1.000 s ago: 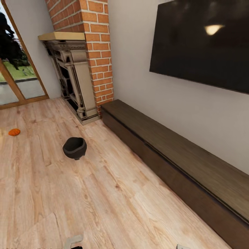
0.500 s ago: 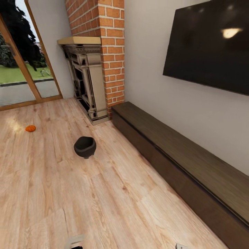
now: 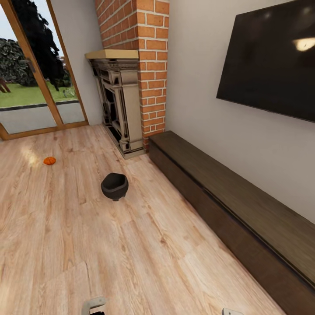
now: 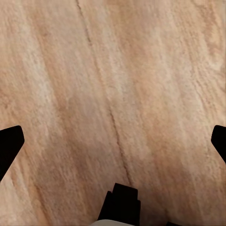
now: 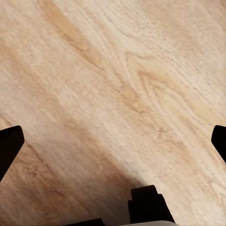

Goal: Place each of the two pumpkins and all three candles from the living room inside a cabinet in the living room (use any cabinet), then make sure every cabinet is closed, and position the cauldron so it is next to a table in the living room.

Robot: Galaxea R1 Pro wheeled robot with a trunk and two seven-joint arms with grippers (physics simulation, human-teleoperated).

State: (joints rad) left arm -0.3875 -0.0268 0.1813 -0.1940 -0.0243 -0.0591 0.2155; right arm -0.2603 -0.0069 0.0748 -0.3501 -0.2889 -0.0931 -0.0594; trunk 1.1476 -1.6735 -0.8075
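While both grippers — left gripper (image 4: pixel 113 136), right gripper (image 5: pixel 113 136) — stand wide and empty, cauldron (image 3: pixel 114 186) rests near cabinet (image 3: pixel 227 205); pumpkin (image 3: pixel 49 160) lies well apart.

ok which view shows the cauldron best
The head view: the black cauldron stands whole and upright on the wood floor, between the pumpkin and the long dark cabinet. Both wrist views look down at bare floorboards between open pincer fingers.

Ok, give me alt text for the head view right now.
A black cauldron sits on a light wood floor, with one small orange pumpkin farther off near glass doors. A long dark cabinet, closed, runs along the wall under a television, beside a brick fireplace.
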